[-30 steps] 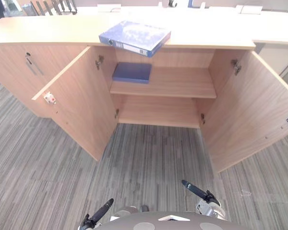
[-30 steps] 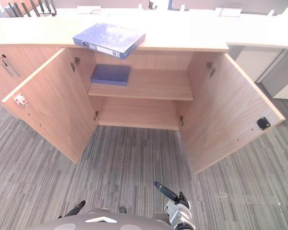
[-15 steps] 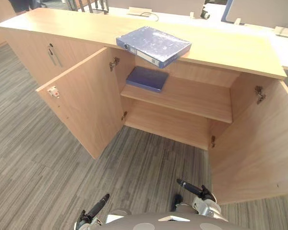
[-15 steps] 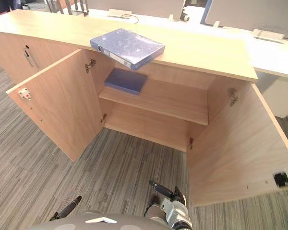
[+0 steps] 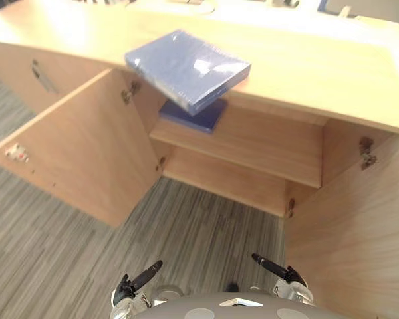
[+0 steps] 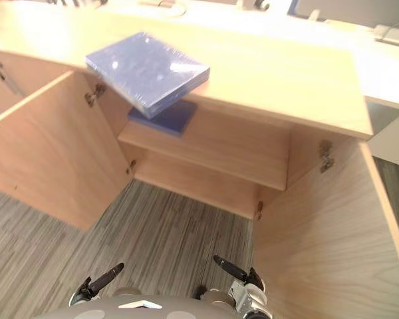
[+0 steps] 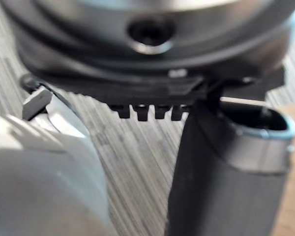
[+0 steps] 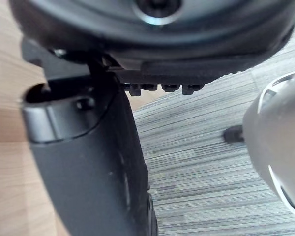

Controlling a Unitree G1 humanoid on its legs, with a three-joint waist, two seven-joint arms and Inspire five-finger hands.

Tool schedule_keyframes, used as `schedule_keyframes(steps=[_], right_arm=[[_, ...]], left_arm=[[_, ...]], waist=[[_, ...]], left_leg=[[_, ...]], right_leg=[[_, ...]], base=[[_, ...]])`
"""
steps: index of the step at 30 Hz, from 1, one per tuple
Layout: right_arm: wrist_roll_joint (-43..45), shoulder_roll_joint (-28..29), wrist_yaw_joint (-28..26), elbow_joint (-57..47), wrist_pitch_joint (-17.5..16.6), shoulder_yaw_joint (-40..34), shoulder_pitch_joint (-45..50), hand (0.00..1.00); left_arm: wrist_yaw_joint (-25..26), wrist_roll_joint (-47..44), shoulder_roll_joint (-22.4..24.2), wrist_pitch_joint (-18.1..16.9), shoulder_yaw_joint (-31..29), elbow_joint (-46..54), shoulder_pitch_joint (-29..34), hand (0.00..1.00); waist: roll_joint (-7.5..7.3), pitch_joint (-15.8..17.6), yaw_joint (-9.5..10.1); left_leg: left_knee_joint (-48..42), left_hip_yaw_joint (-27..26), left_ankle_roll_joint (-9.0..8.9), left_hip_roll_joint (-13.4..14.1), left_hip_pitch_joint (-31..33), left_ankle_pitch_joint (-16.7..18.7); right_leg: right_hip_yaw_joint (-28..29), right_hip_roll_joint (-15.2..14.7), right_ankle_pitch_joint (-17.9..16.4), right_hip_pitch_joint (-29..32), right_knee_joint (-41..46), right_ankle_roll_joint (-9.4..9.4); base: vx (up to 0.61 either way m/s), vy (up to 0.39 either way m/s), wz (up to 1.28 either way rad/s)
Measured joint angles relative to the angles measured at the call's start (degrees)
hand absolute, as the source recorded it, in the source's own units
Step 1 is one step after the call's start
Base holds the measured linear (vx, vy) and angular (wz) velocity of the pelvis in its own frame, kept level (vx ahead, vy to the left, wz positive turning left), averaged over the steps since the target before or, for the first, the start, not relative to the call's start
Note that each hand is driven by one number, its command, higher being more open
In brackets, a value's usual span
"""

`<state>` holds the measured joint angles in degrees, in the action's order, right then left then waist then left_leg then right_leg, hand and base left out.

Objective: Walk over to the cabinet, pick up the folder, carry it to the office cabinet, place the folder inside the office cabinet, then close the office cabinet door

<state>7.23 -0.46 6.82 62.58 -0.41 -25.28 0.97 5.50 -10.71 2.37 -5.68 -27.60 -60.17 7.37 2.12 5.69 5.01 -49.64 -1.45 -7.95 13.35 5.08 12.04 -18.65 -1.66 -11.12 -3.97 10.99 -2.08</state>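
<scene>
"Left eye view is showing the folder (image 5: 186, 70) lying on the counter (image 5: 312, 66), one corner overhanging the open cabinet (image 5: 253, 143). Nothing is being lifted yet."

"So the walk is nearly finishing. Grasping, placing and door-closing are all waiting. Is either robot hand holding anything?"

"No. The left robot hand (image 5: 136, 282) and right robot hand (image 5: 276, 268) are hanging low, fingers seemingly straight, empty. Right wrist view is adding wood beside the thumb, probably the right door (image 5: 352, 232)."
</scene>
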Motion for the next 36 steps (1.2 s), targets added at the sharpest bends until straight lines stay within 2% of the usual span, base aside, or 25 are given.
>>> schedule_keyframes(steps=[3, 4, 5, 6, 7, 8, 9, 10, 12, 14, 17, 21, 24, 29, 32, 34, 36], right_arm=[[0.0, 0.16, 0.0, -0.01, 0.02, 0.0, 0.26, 1.0], [-0.01, 0.28, -0.01, -0.01, 0.02, -0.04, 0.42, 1.0], [0.0, 0.28, -0.02, -0.05, 0.03, -0.03, 0.68, 1.0], [-0.01, -0.22, -0.02, -0.77, 0.09, 0.07, 1.36, 1.0], [0.02, -0.2, 0.06, -0.85, 0.23, 0.37, 1.65, 1.0], [0.0, 0.38, 0.06, -0.81, 0.37, 1.15, 2.0, 1.0], [-0.03, 1.2, 0.0, -0.67, 0.43, 2.55, 2.38, 1.0], [-0.08, 1.49, -0.22, -0.2, 0.61, 3.87, 2.44, 1.0], [-0.06, 1.34, -0.14, -0.21, 0.77, 4.3, 1.42, 1.0], [-0.06, 1.4, -0.13, -0.2, 0.3, 4.57, 0.46, 1.0], [-0.07, 1.43, -0.2, -0.29, -0.16, 6.76, 0.19, 1.0], [-0.08, 0.91, -0.13, 0.25, -0.18, 8.58, 0.12, 1.0], [-0.11, 0.58, -0.09, 0.62, -0.2, 9.11, 0.01, 1.0], [-0.11, 0.47, 0.1, 0.37, -0.24, 10.26, -0.06, 1.0], [-0.11, 0.64, 0.34, -0.75, -0.26, 10.61, 0.73, 1.0], [-0.11, 0.62, 0.78, -2.63, -0.33, 12.33, 1.86, 1.0], [-0.15, 0.62, 0.8, -4.25, -0.49, 14.08, 2.8, 1.0]], left_arm=[[-0.75, 0.05, -0.08, -0.16, 0.08, 0.43, -0.1, 1.0], [-0.82, 0.04, -0.14, -0.15, 0.11, 0.78, -0.15, 1.0], [-0.78, 0.05, -0.15, -0.14, 0.27, 0.97, -0.13, 1.0], [-0.63, 0.15, 0.19, -0.3, 0.9, 1.07, -0.03, 1.0], [-1.2, -0.08, -0.77, -0.05, 1.11, 0.44, -0.69, 1.0], [-1.15, 0.14, -1.33, -0.22, 1.48, 0.52, -0.61, 1.0], [-0.86, 0.11, -2.05, -0.66, 1.45, 1.35, -0.7, 1.0], [-0.71, 0.09, -2.6, -0.62, 1.12, 1.35, -0.99, 1.0], [-0.65, 0.09, -2.34, -0.41, 0.06, 0.59, -1.12, 1.0], [-0.67, 0.1, -2.15, -0.31, -0.25, -0.55, -0.94, 1.0], [-0.68, 0.11, -1.77, -0.29, -0.21, -0.77, -0.68, 1.0], [-0.67, 0.06, -1.49, -0.35, -0.25, -1.0, -0.67, 1.0], [-0.64, 0.04, -1.41, -0.45, -0.25, -0.94, -0.47, 1.0], [-0.09, -0.39, -1.34, -0.76, 0.48, 0.5, -0.18, 1.0], [0.67, -1.18, -1.83, -0.5, 8.85, 9.91, 2.92, 1.0], [-0.12, -7.15, -1.69, -0.66, 16.59, 25.53, 8.52, 1.0], [-2.07, -12.2, -1.21, -0.78, 19.46, 36.43, 11.82, 1.0]], waist=[[-0.27, 0.19, 0.24], [-0.76, 0.45, 0.51], [-0.92, 0.53, 0.59], [0.21, 0.47, 0.66], [-0.29, 0.55, 0.84], [-1.12, 0.6, 0.82], [-3.65, 0.71, 0.78], [-4.49, 0.9, 1.02], [-4.56, 0.89, 1.09], [-3.82, 1.36, 1.16], [-3.18, 1.35, 1.14], [-2.72, 1.62, 1.11], [-2.83, 1.67, 1.15], [-3.28, 1.71, 1.11], [-3.68, 1.71, 1.13], [-3.73, 1.69, 1.32], [-3.96, 1.61, 1.33]], left_leg=[[0.05, -5.14, 1.31, 0.0, 5.47, 3.88], [5.38, -6.4, 1.88, -0.83, 7.31, 4.12], [10.04, -6.83, 2.24, -1.4, 7.73, 3.14], [22.12, -7.09, 4.21, -2.18, 7.97, -5.46], [24.57, -6.53, 4.35, -3.65, 7.8, -5.75], [26.42, -6.61, 4.42, -4.84, 7.2, -6.11], [28.99, -6.92, 4.96, -6.93, 6.52, -6.71], [29.72, -7.25, 5.21, -7.98, 6.46, -6.88], [30.29, -7.66, 5.51, -8.07, 5.86, -7.05], [31.61, -8.87, 5.86, -7.79, 4.09, -7.32], [33.07, -10.0, 5.74, -7.87, 3.43, -8.42], [35.3, -8.35, 4.98, -7.67, 2.93, -10.43], [38.2, -8.34, 4.22, -8.0, 1.76, -11.48], [43.99, -6.03, 4.48, -10.05, -0.7, -13.89], [45.95, -4.6, 4.58, -10.94, -0.81, -14.53], [46.71, -3.74, 4.94, -11.82, -0.68, -15.27], [46.87, -3.45, 5.0, -11.9, -0.57, -15.37]], right_leg=[[3.18, -1.46, 0.02, -4.22, -1.42, 0.07], [3.52, -2.78, -0.1, -5.34, -1.58, 1.45], [3.65, -3.37, -0.37, -5.63, -1.64, 2.52], [4.28, -3.2, -1.56, -6.34, -1.72, 4.62], [5.16, -4.19, -2.8, -6.63, -1.27, 6.64], [5.32, -5.19, -2.53, -6.19, -1.24, 6.57], [6.13, -6.78, -2.5, -5.82, -1.58, 6.56], [6.61, -7.53, -2.02, -6.01, -2.49, 6.24], [7.06, -7.53, 0.05, -6.06, -3.25, 5.87], [8.8, -7.44, 1.21, -6.34, -3.78, 5.78], [10.37, -7.38, 1.65, -6.31, -5.25, 6.0], [11.02, -7.11, 2.02, -5.93, -6.32, 6.64], [11.79, -7.17, 1.92, -5.08, -6.27, 6.77], [13.55, -7.37, 1.94, -3.98, -6.2, 6.48], [12.87, -7.85, 1.88, -3.85, -6.22, 6.58], [12.61, -8.2, 1.7, -3.64, -6.21, 6.86], [12.76, -8.38, 1.57, -3.39, -6.21, 7.05]], base=[[0.28, 0.152, -0.68], [0.25, 0.211, -0.55], [0.21, 0.237, -0.46], [0.2, 0.269, -0.2], [0.2, 0.257, -0.05], [0.21, 0.239, 0.16], [0.19, 0.187, 0.21], [0.2, 0.192, 0.14], [0.14, 0.126, -0.09], [0.03, 0.068, -0.32], [-0.03, 0.002, -0.25], [-0.09, -0.035, -0.1], [-0.16, 0.003, -0.13], [-0.13, 0.033, -0.17], [-0.02, 0.018, 0.22], [0.03, 0.02, 0.11], [0.06, 0.023, -0.03]])
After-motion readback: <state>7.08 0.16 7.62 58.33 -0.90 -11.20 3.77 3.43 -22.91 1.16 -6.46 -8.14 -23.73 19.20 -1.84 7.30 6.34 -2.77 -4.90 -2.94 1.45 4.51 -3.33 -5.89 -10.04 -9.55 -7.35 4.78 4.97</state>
